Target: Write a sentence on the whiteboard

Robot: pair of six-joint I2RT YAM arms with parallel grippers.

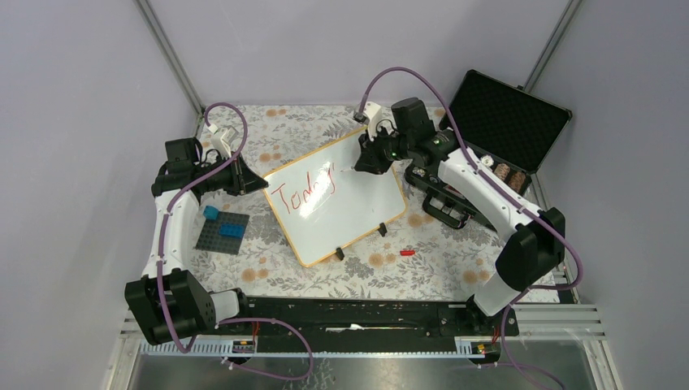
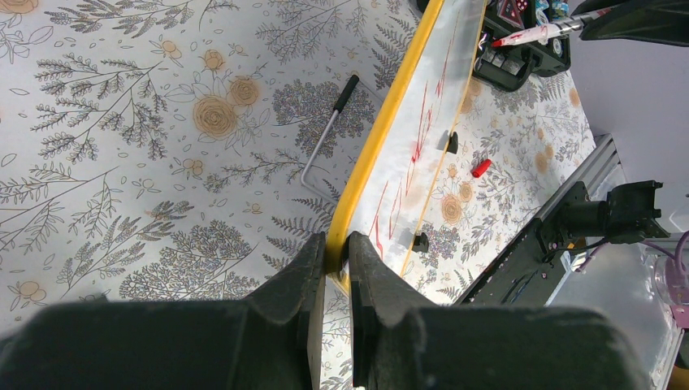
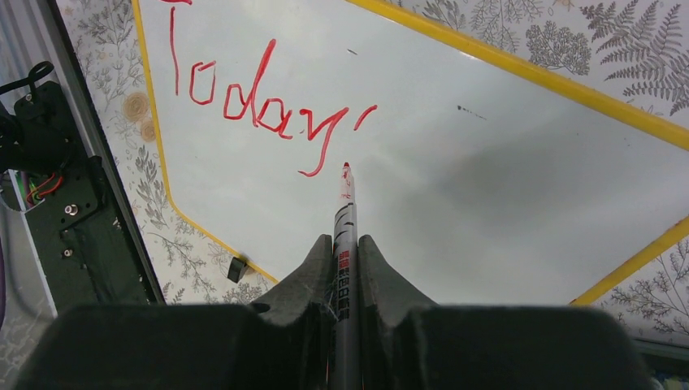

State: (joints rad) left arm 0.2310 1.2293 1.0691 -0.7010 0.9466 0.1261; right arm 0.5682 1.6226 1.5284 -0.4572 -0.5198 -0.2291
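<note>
Since the top view takes in both arms, we start there. The whiteboard (image 1: 357,215) stands askew, propped at a slant, on the floral table (image 1: 284,272) between them. The sentence (image 1: 303,188) so far reads "Today" plus an apostrophe, in red. Our left claw (image 1: 258,185) sits at the board's left corner, with the writing just ahead of it. Our right claw (image 1: 363,166) hangs over the far part of the board, just past the last red stroke. A small red cap (image 1: 407,253) lies on the table, well apart from both claws.

From the left wrist, we see our fingers clenched on the board's yellow edge, one finger on each side of it. The white face runs away ahead of the claw, slightly to its right.

From the right wrist, our fingers grasp a red marker (image 3: 346,211), which points straight out ahead of the claw. Its tip sits just below the tail of the "y" and the apostrophe, over bare white. We cannot tell whether it touches the surface.

We judge the writing to be in its first word, with most of the sentence not yet written. The next move calls for setting the tip down just beyond the apostrophe to form an "s". It needs light, even pressure while the left claw pins the board against sliding.
</note>
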